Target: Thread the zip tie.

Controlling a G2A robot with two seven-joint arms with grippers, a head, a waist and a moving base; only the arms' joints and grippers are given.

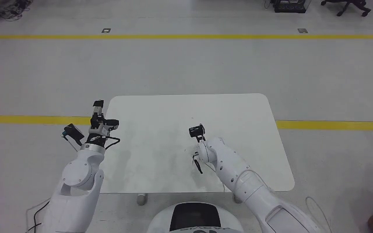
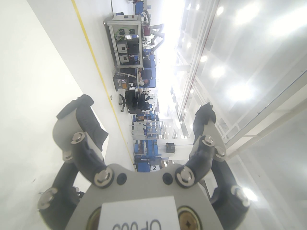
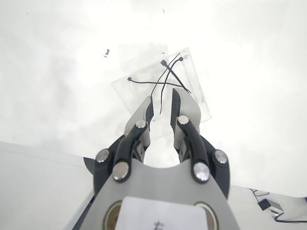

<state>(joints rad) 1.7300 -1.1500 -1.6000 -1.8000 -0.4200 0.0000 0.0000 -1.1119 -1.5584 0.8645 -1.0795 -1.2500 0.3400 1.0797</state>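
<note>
the left claw (image 2: 145, 104), a grey metal two-finger gripper with black rubber pads, stands with its jaws wide apart and nothing between them. it sits at the left edge of the white rectangular table (image 1: 233, 116) and points out level into the room, not down at the work. the task's things lie well apart from it, off toward the other arm. the right claw (image 3: 162, 94), with the same grey metal and ribbed black pads, hangs over the middle of the table, its jaws parted by a narrow gap and clamped on nothing. under and just beyond its fingertips lies a shallow clear plastic tray (image 3: 189, 72). in it a few thin black plastic zip ties (image 3: 171, 71) lie crossed over one another, most of their small square heads at the end far from the claw. one thin black strap (image 3: 161, 105) runs back from that tangle, and its tail shows in the gap between the right jaws, touching neither pad as far as can be seen. how far below the pads it lies cannot be told. its long axis runs roughly the way the claw points, so the jaws would close across it, which looks right for a pinch. the right arm is plainly the nearer, so i judge the pick falls to it.
</note>
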